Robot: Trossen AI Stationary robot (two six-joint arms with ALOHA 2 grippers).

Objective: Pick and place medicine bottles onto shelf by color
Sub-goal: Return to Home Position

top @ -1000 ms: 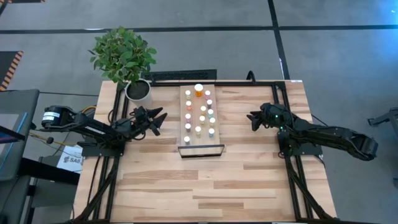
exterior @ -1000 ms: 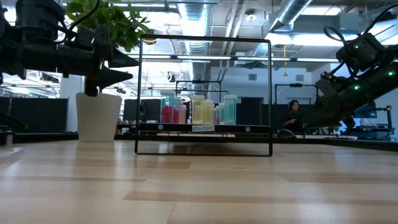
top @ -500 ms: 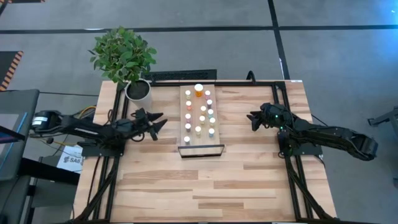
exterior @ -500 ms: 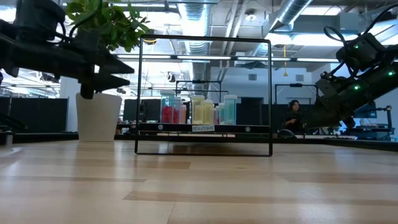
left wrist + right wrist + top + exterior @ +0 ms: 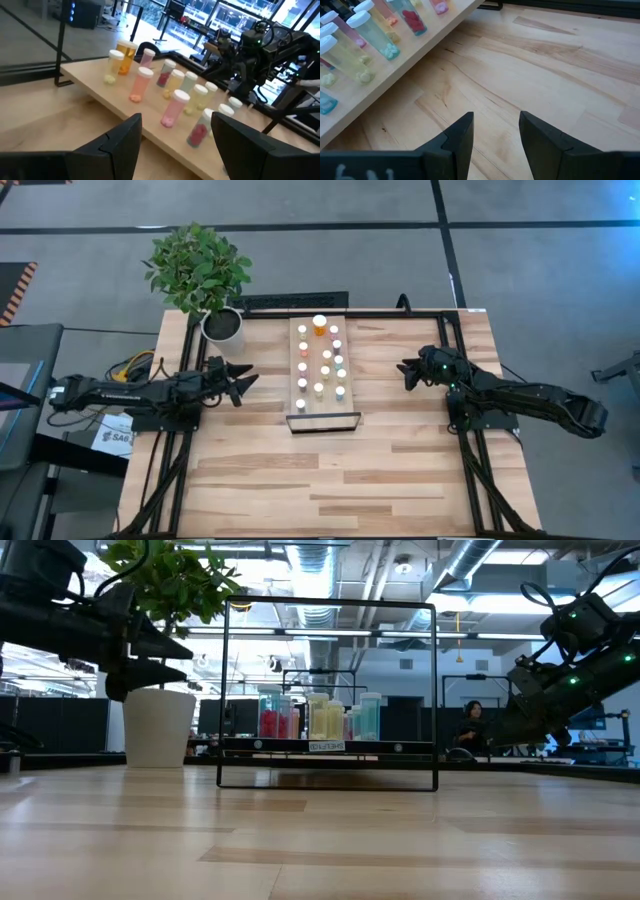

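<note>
Several medicine bottles [image 5: 322, 360] with white caps stand upright on their bases in rows on the shelf [image 5: 320, 408], a light plank in the table's middle with a dark frame [image 5: 324, 423] at its near end. A bigger orange bottle [image 5: 320, 325] stands at the far end. My left gripper [image 5: 240, 377] hovers open and empty left of the shelf, pointing at the bottles [image 5: 172, 107]. My right gripper [image 5: 405, 370] hovers open and empty right of the shelf, tipped down over bare table [image 5: 496, 117], with bottles [image 5: 370, 35] off to one side.
A potted plant in a white pot [image 5: 222, 325] stands at the far left, just beyond my left gripper. Black frame rails [image 5: 470, 450] run along both table sides. Bare tabletop [image 5: 330, 480] lies near the front edge. A person [image 5: 470, 725] sits far behind the table.
My left gripper has drawn back toward the table's left edge, away from the shelf, and has tipped as the arm folded back. It stays open and empty. The bottles and my right arm have kept still.
</note>
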